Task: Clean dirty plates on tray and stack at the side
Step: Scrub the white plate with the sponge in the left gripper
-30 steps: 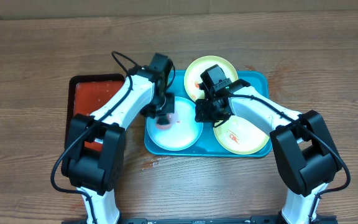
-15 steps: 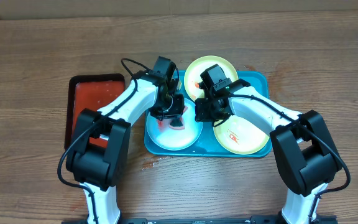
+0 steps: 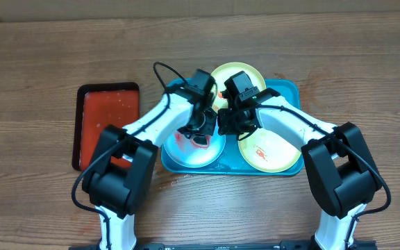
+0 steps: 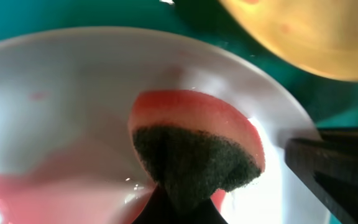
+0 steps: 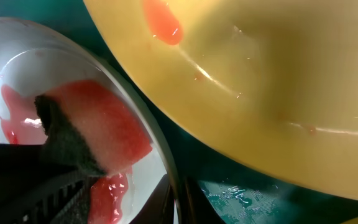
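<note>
The light blue plate [image 3: 194,151] lies at the left of the turquoise tray [image 3: 288,90], wet with red smears. My left gripper [image 3: 201,130] is shut on a pink sponge with a dark scouring side [image 4: 194,149] and presses it onto this plate [image 4: 73,93] near its right rim. My right gripper [image 3: 226,127] is shut on the plate's right rim [image 5: 166,168], one finger on each side [image 5: 182,205]. One yellow-green plate [image 3: 236,78] lies at the back with a red spot [image 5: 163,22]. The other yellow-green plate [image 3: 271,151] lies at the front right with red smears.
A smaller red tray with a black rim [image 3: 107,125] lies on the wooden table left of the turquoise tray. The two arms nearly meet over the tray's middle. The other gripper's dark finger [image 4: 334,168] shows at the right in the left wrist view.
My left gripper has slid the sponge rightward across the light blue plate, towards the right gripper, leaving red streaks behind it. The right arm has not moved.
</note>
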